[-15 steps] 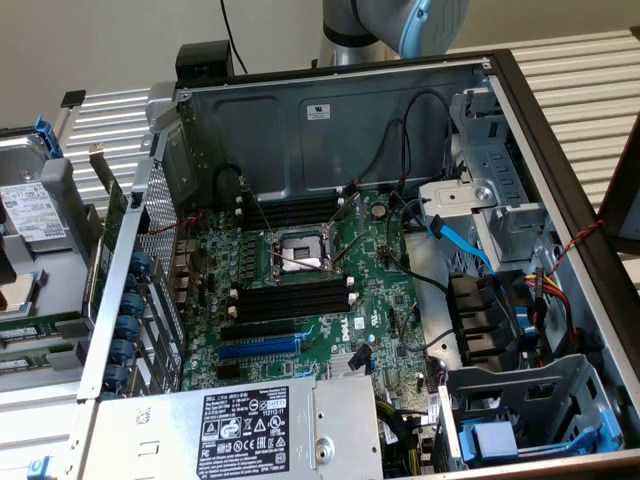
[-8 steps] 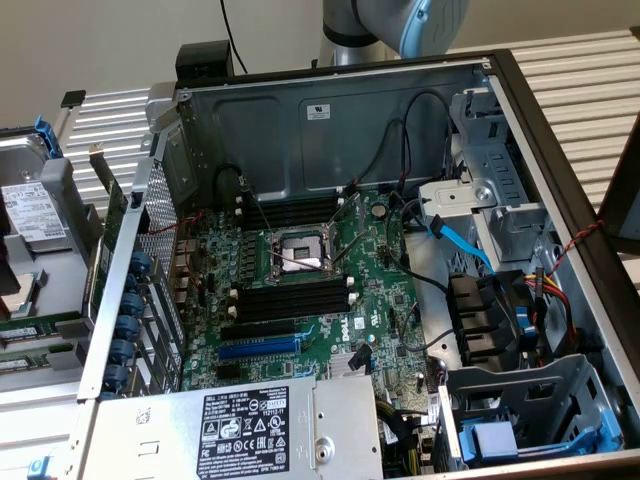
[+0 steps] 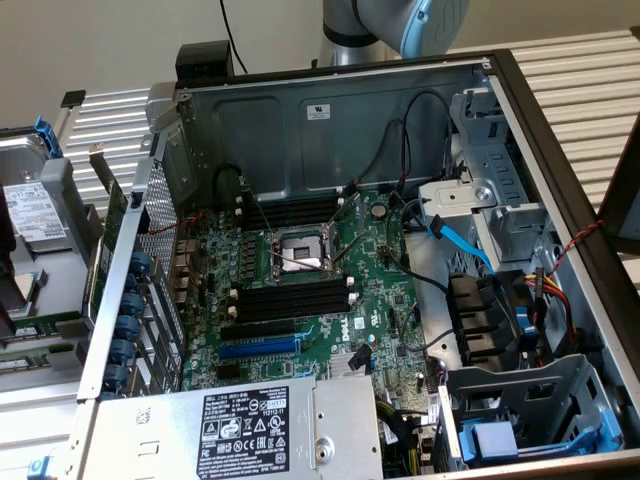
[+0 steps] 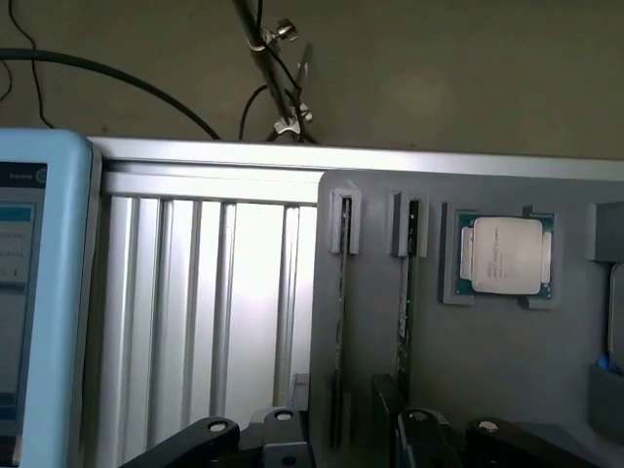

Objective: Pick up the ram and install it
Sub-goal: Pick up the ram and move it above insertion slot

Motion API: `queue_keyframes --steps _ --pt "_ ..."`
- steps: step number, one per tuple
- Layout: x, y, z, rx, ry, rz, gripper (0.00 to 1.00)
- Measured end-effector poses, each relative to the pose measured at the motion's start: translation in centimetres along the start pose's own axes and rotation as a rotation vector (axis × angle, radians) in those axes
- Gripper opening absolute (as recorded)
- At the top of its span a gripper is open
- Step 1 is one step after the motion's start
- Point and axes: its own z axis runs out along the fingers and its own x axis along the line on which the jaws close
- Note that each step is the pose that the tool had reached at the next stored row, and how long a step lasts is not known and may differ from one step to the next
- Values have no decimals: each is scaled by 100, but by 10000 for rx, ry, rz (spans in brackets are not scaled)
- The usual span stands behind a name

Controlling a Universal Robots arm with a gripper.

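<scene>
Grey holder plate (image 4: 507, 380) carried the ram (image 4: 340, 312) on edge in a slot, with a second stick (image 4: 405, 302) just beside it and a processor (image 4: 506, 255) near. Claw (image 4: 349, 434) stood spread at the ram's end, gripping nothing. Black memory slots (image 3: 295, 298) on the motherboard (image 3: 385, 300) lay bare.

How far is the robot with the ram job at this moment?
Nothing looks done yet: the memory slots on the motherboard are bare. In hand: the open gripper hangs over the grey tray, lined up with the ram, which stands on edge in its holder; it grips nothing. Left: both the pick-up and the installing.
</scene>
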Motion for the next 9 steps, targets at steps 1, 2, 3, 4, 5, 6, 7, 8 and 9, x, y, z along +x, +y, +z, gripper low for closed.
queue_keyframes --steps 1,2,3,4,5,6,7,8,9 --pt "0 2 18 0 0 -1 38" --pt "1 8 35 4 -4 -1 38" --pt "2 15 50 20 -11 -2 38" --pt "4 22 65 40 -16 -1 38" --pt "6 31 74 65 -34 0 38" --pt "11 44 83 98 -75 2 38" --pt "16 56 91 122 -104 3 38" --pt "21 68 101 146 -137 4 38" --pt "26 77 110 167 -162 4 38"
